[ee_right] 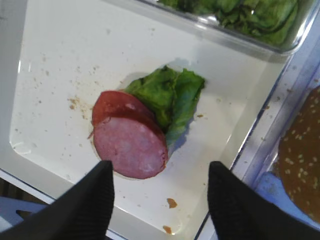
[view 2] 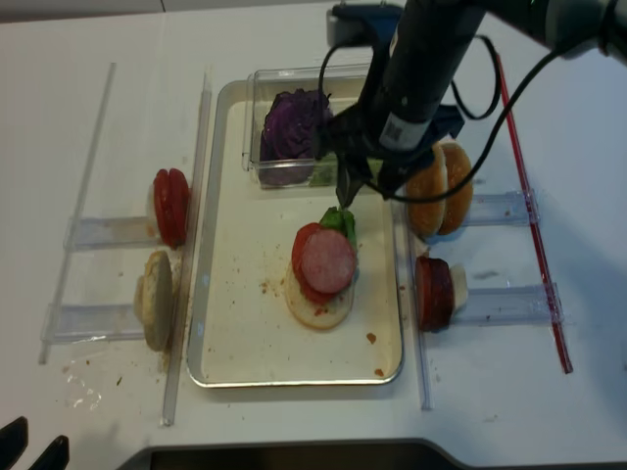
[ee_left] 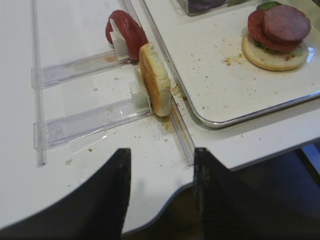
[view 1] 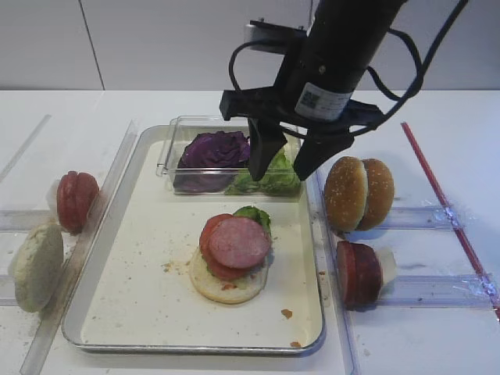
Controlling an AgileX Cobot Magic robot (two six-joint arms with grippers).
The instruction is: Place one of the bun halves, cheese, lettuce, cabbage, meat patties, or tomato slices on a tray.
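Burger stack sits mid-tray as the right end effector [view 1: 291,158] hovers above.
Its fingers are spread, holding nothing; a meat patty [view 1: 239,242] tops tomato [view 1: 211,232], lettuce [view 1: 254,215] and bun half [view 1: 226,285] on the tray [view 1: 141,305].

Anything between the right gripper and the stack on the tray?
No. In the right wrist view the right gripper hangs open above the meat patty, with tray floor, the lettuce bin and a sesame bun around it.
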